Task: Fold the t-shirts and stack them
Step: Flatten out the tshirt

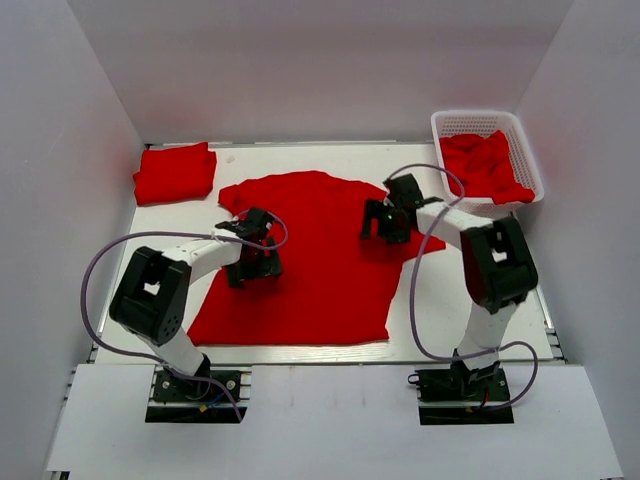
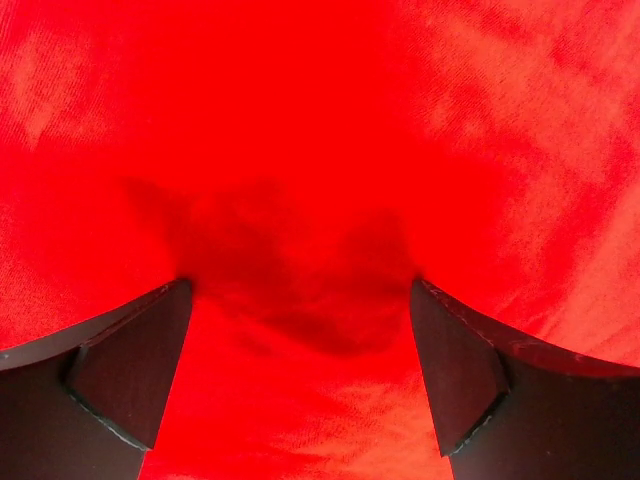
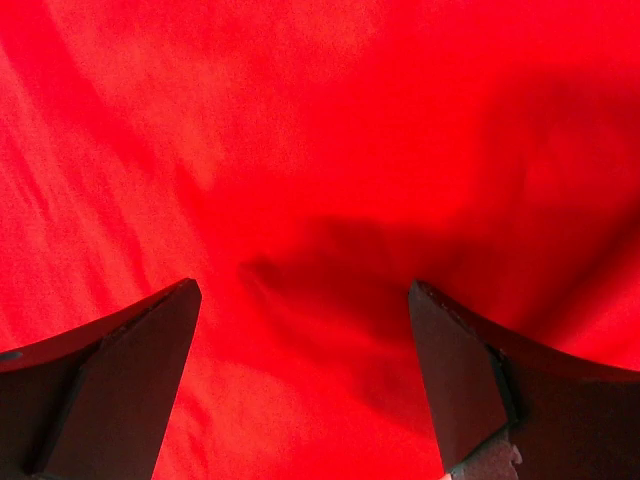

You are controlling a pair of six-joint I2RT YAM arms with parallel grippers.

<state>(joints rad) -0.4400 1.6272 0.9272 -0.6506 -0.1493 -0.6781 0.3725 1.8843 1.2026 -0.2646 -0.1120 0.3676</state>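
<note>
Left gripper (image 2: 300,290): fingers spread wide, nothing held; flat red t-shirt (image 2: 320,120) directly beneath tips, filling gap between them. Right gripper (image 3: 300,290): fingers wide, empty; same t-shirt beneath.

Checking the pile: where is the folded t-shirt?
In the top view, the folded t-shirt lies on the table at far left, near the spread shirt.

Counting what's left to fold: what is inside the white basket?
Crumpled red t-shirt fabric fills the white basket. How many shirts are bunched there, and anything beneath them, is covered.
</note>
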